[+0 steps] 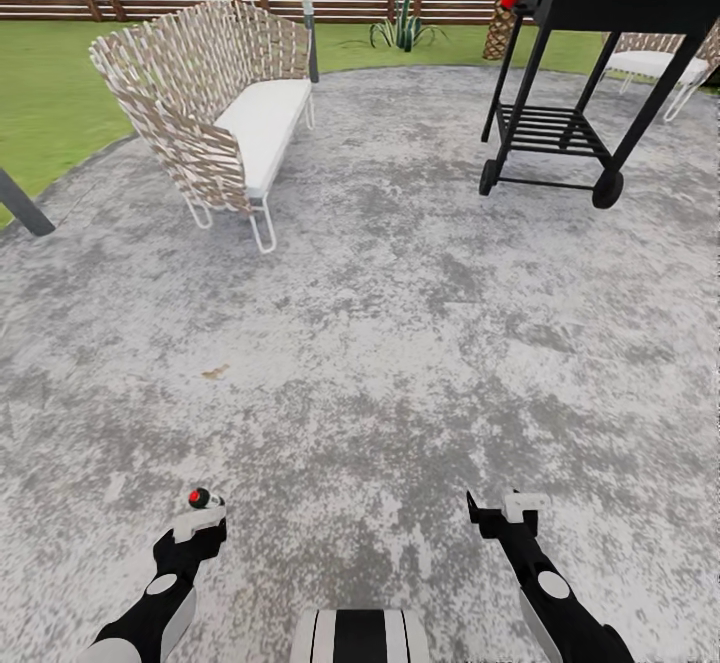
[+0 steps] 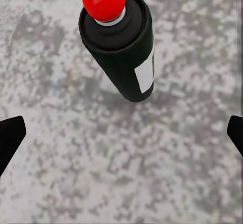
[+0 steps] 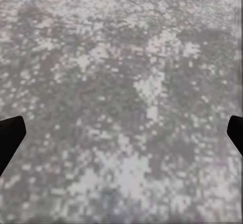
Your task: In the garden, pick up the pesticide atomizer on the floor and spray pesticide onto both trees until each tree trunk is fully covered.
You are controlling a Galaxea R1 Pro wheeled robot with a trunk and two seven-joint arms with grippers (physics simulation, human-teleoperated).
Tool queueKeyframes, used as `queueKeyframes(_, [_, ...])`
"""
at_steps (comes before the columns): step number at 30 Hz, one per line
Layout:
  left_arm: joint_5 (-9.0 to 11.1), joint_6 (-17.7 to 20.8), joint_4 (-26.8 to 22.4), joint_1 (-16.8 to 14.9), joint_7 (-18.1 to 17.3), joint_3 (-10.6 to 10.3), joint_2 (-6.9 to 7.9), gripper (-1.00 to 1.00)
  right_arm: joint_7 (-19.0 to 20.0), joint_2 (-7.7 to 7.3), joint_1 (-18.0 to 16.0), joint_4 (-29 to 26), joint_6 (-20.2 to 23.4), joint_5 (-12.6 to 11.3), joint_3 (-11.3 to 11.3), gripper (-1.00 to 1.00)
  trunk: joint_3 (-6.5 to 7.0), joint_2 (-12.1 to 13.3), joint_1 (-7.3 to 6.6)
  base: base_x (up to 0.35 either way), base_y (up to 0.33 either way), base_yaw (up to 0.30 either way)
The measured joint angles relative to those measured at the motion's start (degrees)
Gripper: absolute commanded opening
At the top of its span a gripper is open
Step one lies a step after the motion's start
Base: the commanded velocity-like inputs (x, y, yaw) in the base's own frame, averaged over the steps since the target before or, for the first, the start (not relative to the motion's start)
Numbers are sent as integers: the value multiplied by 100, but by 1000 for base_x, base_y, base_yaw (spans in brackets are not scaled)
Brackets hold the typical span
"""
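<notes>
Atomizer (image 2: 121,49) seen upright on paving (image 1: 400,343), lower left of head view, beneath left pincer (image 2: 121,133), tips apart. Judged light, rigid, smooth; body best gripped mid-height. Right pincer (image 3: 121,133) also apart, nothing held.

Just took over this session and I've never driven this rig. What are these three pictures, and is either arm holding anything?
The big picture looks down from the robot's head: its left gripper and right gripper hang over grey stone paving, with a woven bench and a black grill cart ahead. The other two are cameras on each wrist, looking along the fingers. Both grippers are open and empty. The pesticide atomizer, dark with a red top, stands on the paving under the left gripper, not yet grasped.
</notes>
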Motion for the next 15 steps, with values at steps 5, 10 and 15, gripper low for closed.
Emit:
queueKeyframes(5, [0, 0, 0, 0, -1, 0, -6, 100, -4, 0, 0, -1, 0, 0, 0, 100, 0, 0, 0, 0, 14, -27])
queueKeyframes(10, [0, 0, -5, 0, -1, 0, 5, 100, -3, 0, 0, 0, 0, 0, 0, 100, 0, 0, 0, 0, 1, -3])
queueKeyframes(15, [0, 0, -11, 0, -1, 3, 8, 100, -5, 0, 0, -3, 0, 0, 0, 100, 0, 0, 0, 0, 0, 0])
